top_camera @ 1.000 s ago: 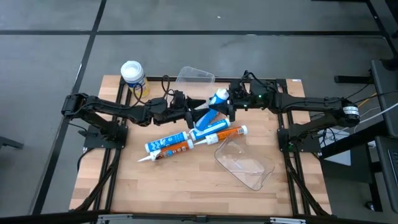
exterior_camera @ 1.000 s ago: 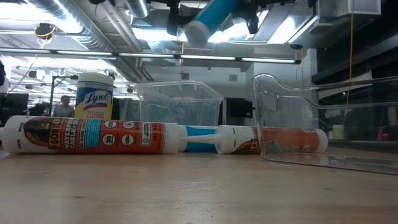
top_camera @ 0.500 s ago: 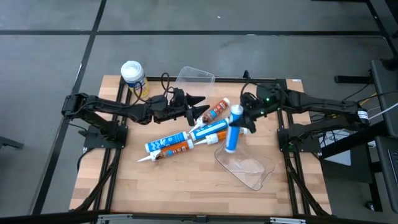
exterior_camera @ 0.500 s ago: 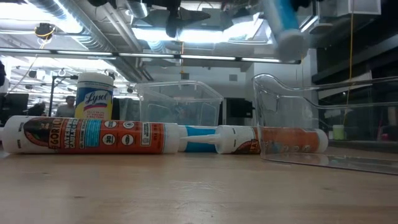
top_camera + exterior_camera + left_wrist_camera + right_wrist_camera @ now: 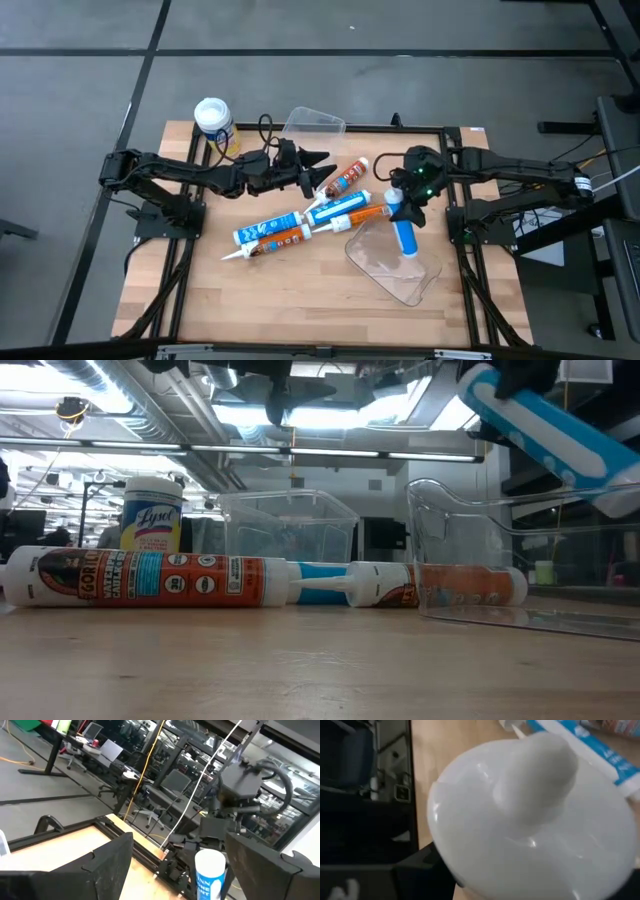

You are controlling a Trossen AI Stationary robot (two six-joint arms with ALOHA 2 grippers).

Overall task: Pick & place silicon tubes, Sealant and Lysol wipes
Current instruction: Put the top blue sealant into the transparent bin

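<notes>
Your right gripper (image 5: 402, 205) is clamped on a blue-white tube (image 5: 404, 233), tilted over the clear bin (image 5: 412, 285). Left gripper (image 5: 318, 166): fingers apart, empty, above the orange tubes (image 5: 300, 222). Lysol wipes (image 5: 213, 120) upright at the wood table's (image 5: 300, 300) far-left corner. Ceiling lights and office chairs beyond.

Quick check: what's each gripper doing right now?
Left gripper: open, empty, above the table's far middle.
Right gripper: shut on the blue-and-white tube, held over the clear bin.
</notes>
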